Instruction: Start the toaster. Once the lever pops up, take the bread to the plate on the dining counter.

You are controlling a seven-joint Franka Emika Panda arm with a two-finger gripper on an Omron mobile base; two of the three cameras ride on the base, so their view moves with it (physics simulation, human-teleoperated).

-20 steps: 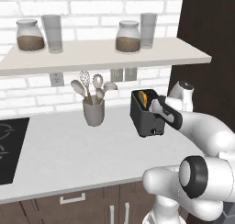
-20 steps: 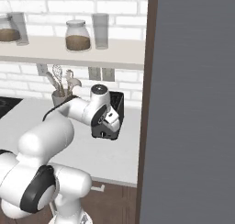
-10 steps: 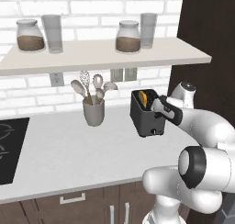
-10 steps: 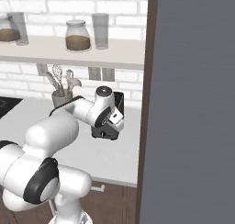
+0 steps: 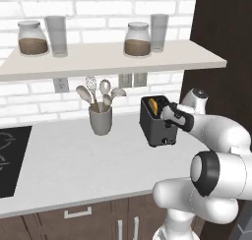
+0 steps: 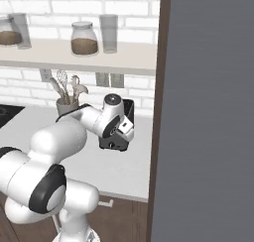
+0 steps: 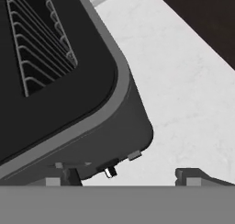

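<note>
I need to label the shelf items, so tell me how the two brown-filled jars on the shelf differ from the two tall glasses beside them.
The jars are squat and rounded; the glasses are taller and straight-sided. The jars carry lids and hold something brown; the glasses are open-topped and look empty. Both kinds are clear and stand upright on the shelf, one jar paired with one glass at each end.

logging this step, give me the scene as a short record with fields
stage: toaster not yet started, bread in its slot
toaster: dark box on the white worktop, below the shelf
bread: yellow slice sticking up from a top slot
gripper: at the toaster's near end, fingertips either side of the lower corner, holding nothing
utensil cup: grey, left of the toaster, apart from it
shelf: two jars, two glasses
hob: black, far left of worktop
</note>
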